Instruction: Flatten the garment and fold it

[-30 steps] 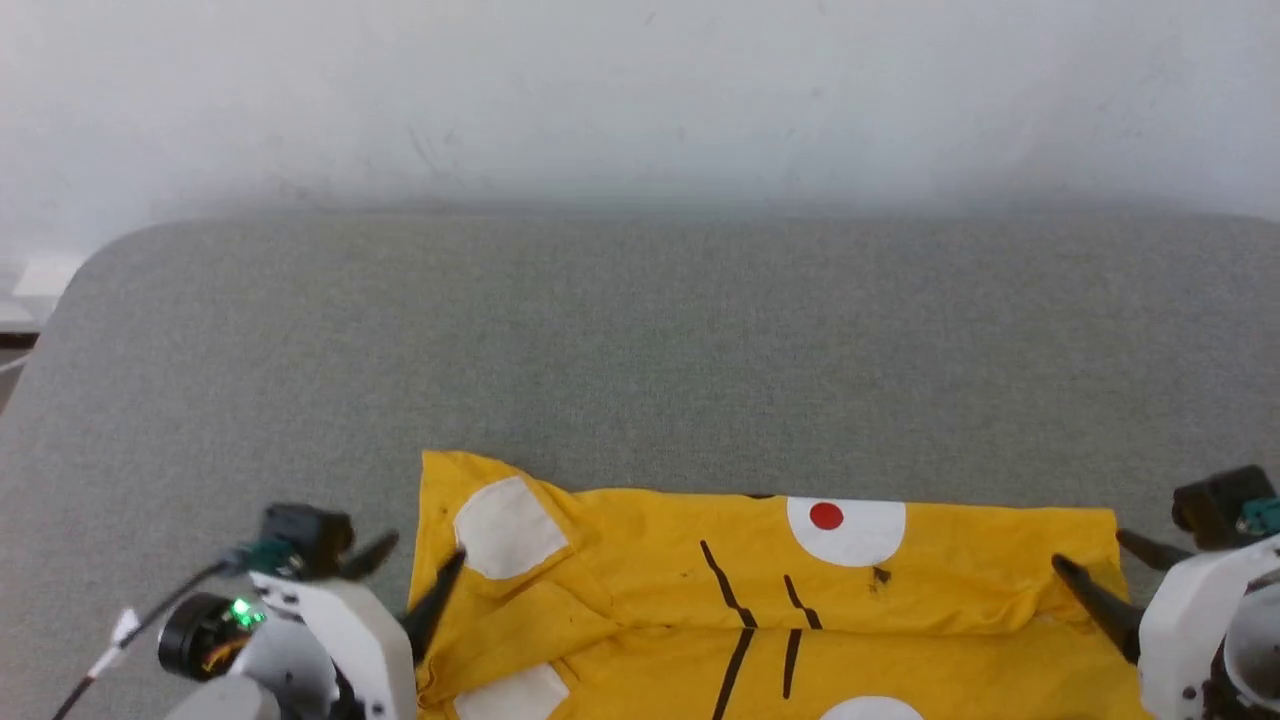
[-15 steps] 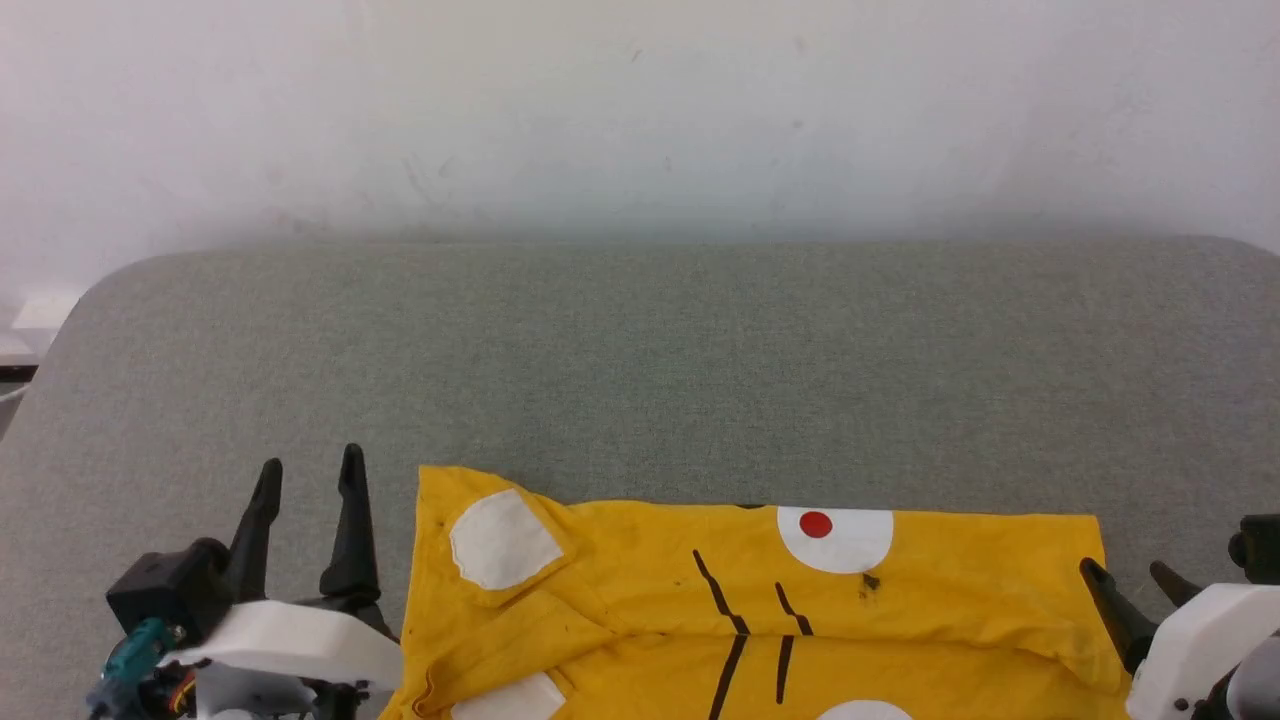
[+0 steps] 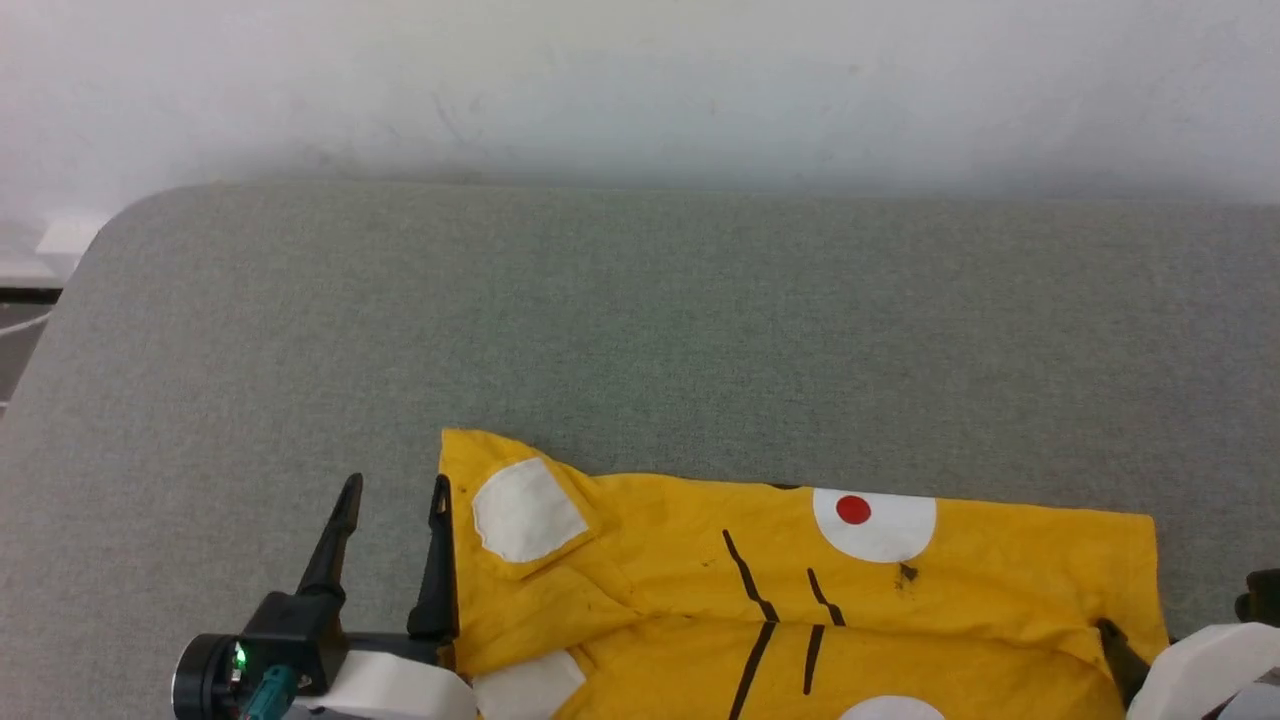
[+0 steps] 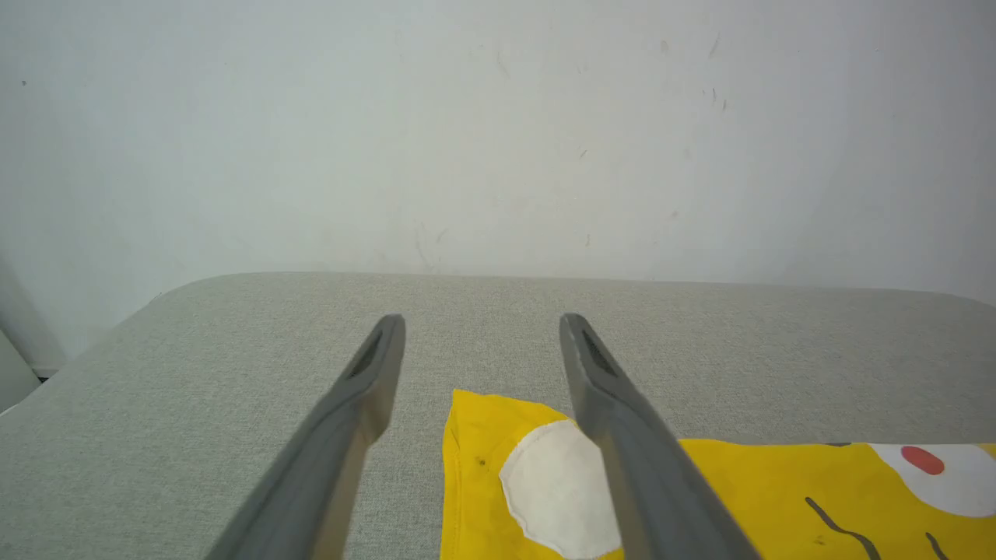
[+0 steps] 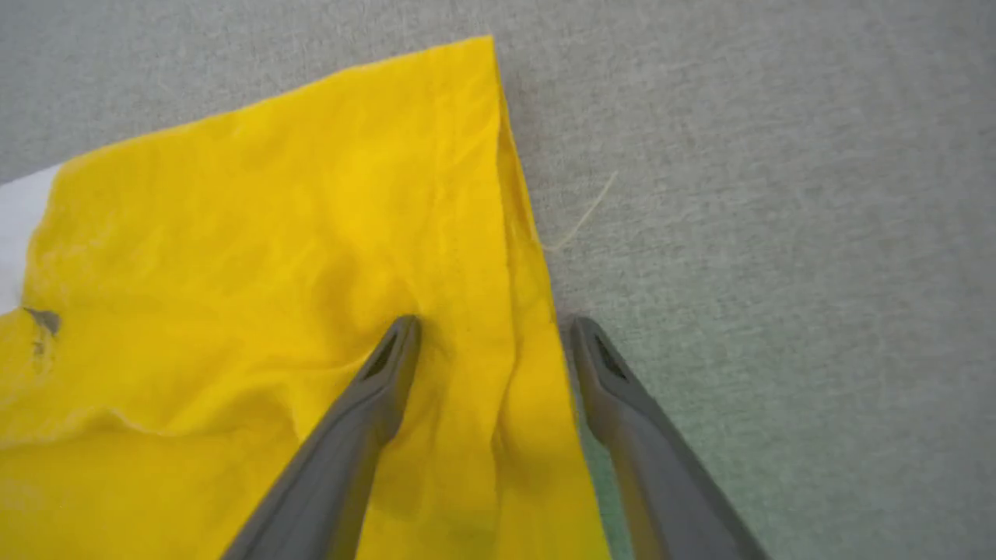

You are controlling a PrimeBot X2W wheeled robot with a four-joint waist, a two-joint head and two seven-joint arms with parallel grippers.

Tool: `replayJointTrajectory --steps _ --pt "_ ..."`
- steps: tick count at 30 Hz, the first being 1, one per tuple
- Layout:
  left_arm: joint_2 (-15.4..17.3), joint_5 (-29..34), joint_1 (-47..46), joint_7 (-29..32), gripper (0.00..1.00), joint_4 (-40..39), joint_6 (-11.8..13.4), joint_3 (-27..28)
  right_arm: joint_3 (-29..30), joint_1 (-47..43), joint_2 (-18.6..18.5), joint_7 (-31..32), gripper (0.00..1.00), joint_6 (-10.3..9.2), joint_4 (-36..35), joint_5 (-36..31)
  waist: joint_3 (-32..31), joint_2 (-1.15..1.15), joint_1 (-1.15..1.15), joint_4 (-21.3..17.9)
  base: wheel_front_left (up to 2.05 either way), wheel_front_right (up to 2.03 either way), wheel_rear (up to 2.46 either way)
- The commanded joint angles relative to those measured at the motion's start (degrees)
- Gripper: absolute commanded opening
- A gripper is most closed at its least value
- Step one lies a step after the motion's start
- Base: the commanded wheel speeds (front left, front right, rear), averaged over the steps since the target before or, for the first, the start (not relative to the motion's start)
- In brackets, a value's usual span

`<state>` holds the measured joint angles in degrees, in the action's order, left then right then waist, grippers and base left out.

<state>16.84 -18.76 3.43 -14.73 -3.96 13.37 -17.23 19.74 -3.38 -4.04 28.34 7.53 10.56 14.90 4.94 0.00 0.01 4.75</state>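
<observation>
I see the garment (image 3: 660,540) lying long axis left-right. My left gripper (image 3: 395,490) is raised near its left edge, right gripper (image 5: 496,323) straddles its right edge; both wide open, holding nothing.

Garment (image 3: 660,540): mustard-yellow T-shirt, lying print-up at the near side of the grey padded surface (image 3: 640,320).
You see it wrinkled, with a long crease across it; white patches, a red dot and black lines show.
</observation>
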Motion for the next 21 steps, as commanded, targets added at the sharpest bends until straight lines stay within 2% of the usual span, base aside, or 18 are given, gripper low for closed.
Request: replayJointTrajectory --steps 1,8,9,10,15,21 --pt "-0.69 0.98 -0.60 -0.26 1.00 0.42 -0.74 0.44 -0.49 0.84 0.30 0.48 1.00 -0.04 0.93 0.65 1.10 0.00 -0.01 0.93 0.00 0.00 0.00" --pt "-3.68 4.54 -2.40 -0.27 1.00 1.81 -4.11 3.39 -2.25 0.81 0.79 2.41 1.00 -0.04 7.33 2.05 2.67 0.00 -0.01 1.99 0.00 0.00 0.00" --pt "-4.03 4.89 -2.48 -0.27 1.00 1.85 -4.53 3.90 -2.81 0.85 0.83 2.50 0.09 -0.04 8.26 2.45 2.77 0.00 -0.01 2.00 0.00 0.00 0.00" --pt "-4.38 5.19 -2.49 -0.27 1.00 1.93 -4.95 4.39 -3.59 0.80 0.87 2.51 0.00 -0.04 8.96 2.80 2.80 0.00 -0.01 1.98 0.00 0.00 0.00" --pt "-5.85 6.49 -2.10 -0.27 1.00 2.61 -6.76 6.75 -4.04 0.87 0.54 -0.08 0.00 -0.04 9.35 3.36 2.12 0.00 -0.01 1.46 0.00 0.00 0.00" --pt "-7.09 7.92 -1.54 -0.27 1.00 3.16 -8.58 8.56 0.34 2.36 -3.28 -4.04 0.00 -0.04 5.91 0.64 1.14 0.00 -0.01 0.56 0.00 0.00 0.00"
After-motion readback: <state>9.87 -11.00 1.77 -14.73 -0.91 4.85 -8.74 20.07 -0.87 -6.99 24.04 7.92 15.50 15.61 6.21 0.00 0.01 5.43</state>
